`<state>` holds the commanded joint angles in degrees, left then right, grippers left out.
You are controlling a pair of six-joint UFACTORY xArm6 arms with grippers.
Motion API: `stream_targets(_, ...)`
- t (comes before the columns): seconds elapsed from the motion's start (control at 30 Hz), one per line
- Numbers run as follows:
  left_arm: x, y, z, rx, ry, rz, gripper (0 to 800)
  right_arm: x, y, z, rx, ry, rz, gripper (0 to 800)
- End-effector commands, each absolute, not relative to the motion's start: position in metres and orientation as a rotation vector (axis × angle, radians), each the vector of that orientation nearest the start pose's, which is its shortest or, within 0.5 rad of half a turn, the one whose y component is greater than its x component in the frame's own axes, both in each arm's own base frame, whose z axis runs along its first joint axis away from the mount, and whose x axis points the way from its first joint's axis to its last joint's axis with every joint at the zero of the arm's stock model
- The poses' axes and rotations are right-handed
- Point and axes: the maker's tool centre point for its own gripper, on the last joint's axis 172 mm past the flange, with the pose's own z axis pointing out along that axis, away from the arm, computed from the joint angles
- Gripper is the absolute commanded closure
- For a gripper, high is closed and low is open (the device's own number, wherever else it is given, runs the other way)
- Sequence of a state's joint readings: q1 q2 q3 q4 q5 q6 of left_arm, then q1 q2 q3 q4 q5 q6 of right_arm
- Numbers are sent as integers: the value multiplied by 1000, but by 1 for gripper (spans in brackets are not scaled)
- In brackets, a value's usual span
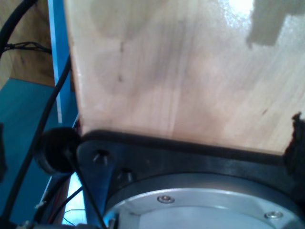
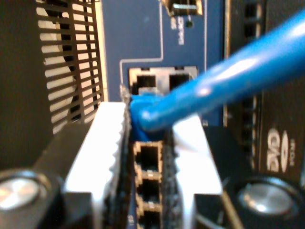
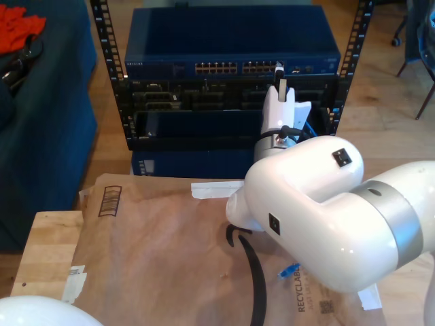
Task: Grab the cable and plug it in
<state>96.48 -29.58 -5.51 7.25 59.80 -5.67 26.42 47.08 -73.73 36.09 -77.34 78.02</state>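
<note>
The cable [image 2: 228,71] is bright blue, and its booted end [image 2: 143,109] sits between the white ribbed fingers [image 2: 112,143] of my second gripper [image 2: 150,119], which is shut on it. That end is right in front of a pair of ports [image 2: 162,81] on the blue switch; I cannot tell whether it is seated. In the exterior view my second gripper [image 3: 279,80] points at the port row [image 3: 262,68] of the blue switch [image 3: 231,34]. The cable's other end [image 3: 289,270] lies on the brown paper. The first wrist view looks at a wooden tabletop [image 1: 190,71] and a black mounting plate [image 1: 190,152].
The switch sits in a black rack [image 3: 105,68] above darker units. Brown packing paper [image 3: 170,258] covers the wooden table [image 3: 41,251]. A dark blue sofa [image 3: 41,122] stands at the exterior view's left. A black vent grille [image 2: 66,62] is beside the ports. Black cables [image 1: 47,109] hang near the table edge.
</note>
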Motion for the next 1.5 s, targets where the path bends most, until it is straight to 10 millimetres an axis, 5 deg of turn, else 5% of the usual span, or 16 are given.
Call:
stream_targets(0.3, -38, 121, 30, 1889, 2140, -534, 0, 656, 129, 267, -969, 1224, -1457, 800)
stream_targets(1.5, -38, 121, 30, 1888, 2138, -535, 0, 665, 141, 273, -970, 1226, -1418, 800)
